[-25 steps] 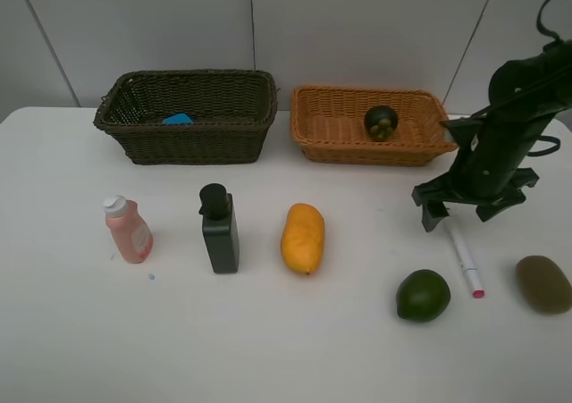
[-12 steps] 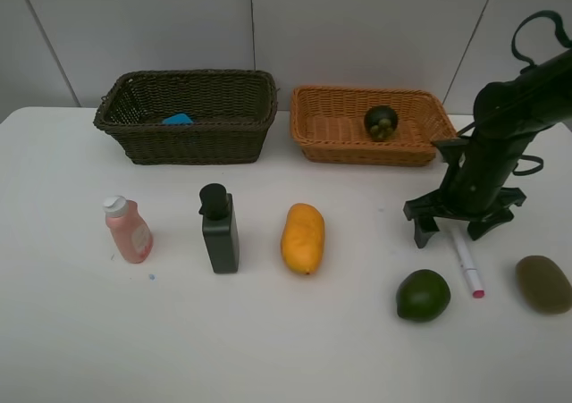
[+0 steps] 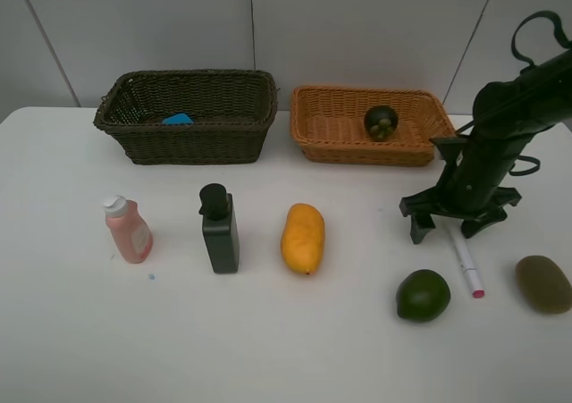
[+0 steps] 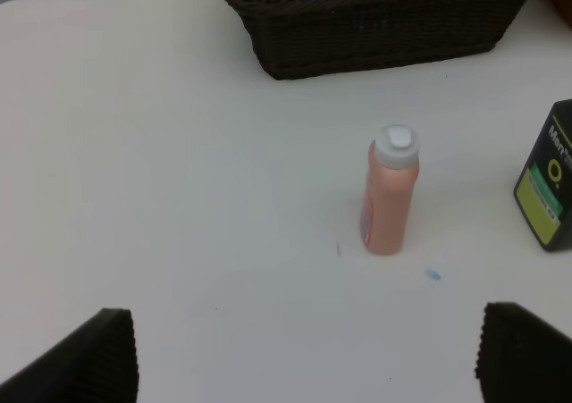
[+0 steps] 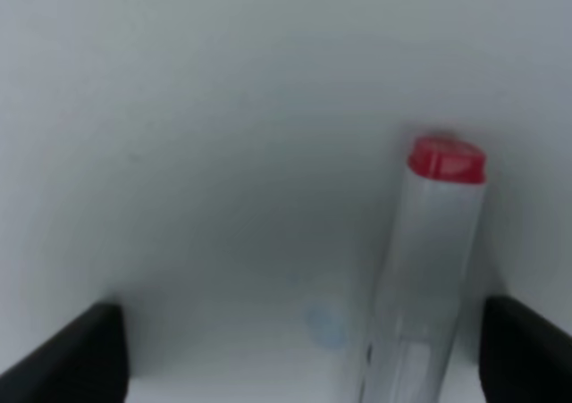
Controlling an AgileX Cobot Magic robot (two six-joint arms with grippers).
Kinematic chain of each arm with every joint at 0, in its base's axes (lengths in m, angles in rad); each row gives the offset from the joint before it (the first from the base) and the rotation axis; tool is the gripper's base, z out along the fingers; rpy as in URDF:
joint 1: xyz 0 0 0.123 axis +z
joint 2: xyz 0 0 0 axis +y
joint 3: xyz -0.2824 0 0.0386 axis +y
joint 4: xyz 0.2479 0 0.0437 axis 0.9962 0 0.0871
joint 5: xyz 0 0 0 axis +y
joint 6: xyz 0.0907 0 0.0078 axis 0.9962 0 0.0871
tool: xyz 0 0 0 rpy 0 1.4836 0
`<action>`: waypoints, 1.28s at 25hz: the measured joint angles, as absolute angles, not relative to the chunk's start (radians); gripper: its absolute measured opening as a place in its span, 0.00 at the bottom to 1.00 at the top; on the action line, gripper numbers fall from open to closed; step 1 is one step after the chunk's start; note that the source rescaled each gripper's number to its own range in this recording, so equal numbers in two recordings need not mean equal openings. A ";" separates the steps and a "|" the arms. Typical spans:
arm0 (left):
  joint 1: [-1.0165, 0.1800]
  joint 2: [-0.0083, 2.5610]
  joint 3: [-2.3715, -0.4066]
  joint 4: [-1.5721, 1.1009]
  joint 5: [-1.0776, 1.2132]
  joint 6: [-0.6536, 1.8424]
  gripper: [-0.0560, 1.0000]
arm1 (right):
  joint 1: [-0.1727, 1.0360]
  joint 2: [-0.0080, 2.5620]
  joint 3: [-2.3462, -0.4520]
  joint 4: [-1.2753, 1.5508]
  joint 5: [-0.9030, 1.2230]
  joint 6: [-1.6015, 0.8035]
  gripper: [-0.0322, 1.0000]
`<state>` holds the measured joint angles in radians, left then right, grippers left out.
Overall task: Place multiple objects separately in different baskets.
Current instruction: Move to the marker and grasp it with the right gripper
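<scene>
Right gripper [image 3: 447, 230] sits low over the table [image 3: 268, 331], jaws wide apart, gripping nothing. White marker [image 5: 433, 260] lies between the jaws, nearer 1 finger. We'd centre on the barrel, then close across it. We see the arm angled steeply down, wrist near vertical. Left gripper [image 4: 313, 358] is wide open and empty.

The right gripper [image 3: 445, 226] stands low over the white marker [image 3: 466, 262], jaws spread. A dark mangosteen [image 3: 381, 121] lies in the orange-tan basket [image 3: 357, 155].
</scene>
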<state>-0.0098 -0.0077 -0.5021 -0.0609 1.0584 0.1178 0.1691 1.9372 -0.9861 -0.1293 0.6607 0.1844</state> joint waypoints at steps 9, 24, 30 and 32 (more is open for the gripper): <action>-0.010 -0.008 -0.502 -0.061 1.058 0.118 1.00 | 0.169 1.938 -0.986 -0.164 0.657 0.184 0.10; -0.010 -0.008 -0.502 -0.061 1.058 0.118 1.00 | 0.169 1.938 -0.986 -0.202 0.660 0.184 0.03; -0.010 -0.008 -0.502 -0.061 1.058 0.118 1.00 | 0.169 1.932 -0.986 -0.235 0.661 0.184 0.03; -0.010 -0.008 -0.502 -0.061 1.058 0.118 1.00 | 0.169 1.919 -0.986 -0.241 0.661 0.184 0.03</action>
